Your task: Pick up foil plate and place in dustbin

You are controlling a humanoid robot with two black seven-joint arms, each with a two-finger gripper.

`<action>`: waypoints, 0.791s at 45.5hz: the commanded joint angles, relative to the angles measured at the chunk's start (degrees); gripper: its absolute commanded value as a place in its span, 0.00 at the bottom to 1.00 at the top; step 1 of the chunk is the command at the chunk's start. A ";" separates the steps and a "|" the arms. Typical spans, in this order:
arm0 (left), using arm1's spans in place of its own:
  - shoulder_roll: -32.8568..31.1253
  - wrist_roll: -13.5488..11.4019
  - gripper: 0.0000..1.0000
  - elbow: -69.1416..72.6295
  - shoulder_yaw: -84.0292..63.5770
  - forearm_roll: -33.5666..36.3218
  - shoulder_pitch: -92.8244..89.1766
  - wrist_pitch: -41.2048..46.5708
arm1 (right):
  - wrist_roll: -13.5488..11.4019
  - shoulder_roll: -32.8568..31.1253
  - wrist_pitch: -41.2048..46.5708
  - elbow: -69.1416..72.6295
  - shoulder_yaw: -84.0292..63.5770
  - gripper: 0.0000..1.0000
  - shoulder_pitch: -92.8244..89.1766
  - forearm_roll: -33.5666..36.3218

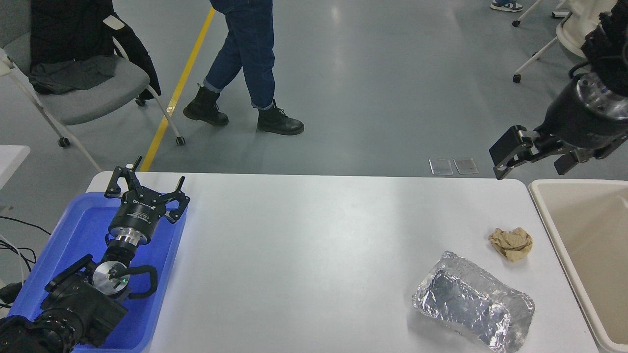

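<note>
The foil plate (473, 300), a crinkled silver tray, lies on the white table (304, 255) at the front right. The dustbin (584, 245), a beige tub with a thick rim, stands at the table's right edge. My right gripper (532, 159) hangs in the air above the table's far right corner, well above and behind the plate; it is open and empty. My left gripper (147, 189) is parked open over the blue tray at the lower left.
A small crumpled tan paper ball (511, 243) lies between the foil plate and the dustbin. A blue plastic tray (83, 230) sits at the left edge. A person's legs (245, 63) and a chair (83, 73) are beyond the table.
</note>
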 commanded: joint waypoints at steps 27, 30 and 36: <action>0.01 0.11 1.00 0.00 0.00 0.12 0.00 0.00 | 0.00 0.21 0.00 0.00 0.37 1.00 -1.11 0.00; 0.10 0.11 1.00 0.00 0.00 0.03 0.00 0.00 | -0.09 0.21 0.00 0.00 0.37 1.00 -1.37 0.00; 0.01 0.02 1.00 0.00 0.00 -0.05 0.00 0.00 | 0.00 0.13 0.00 0.00 0.37 1.00 -1.73 0.00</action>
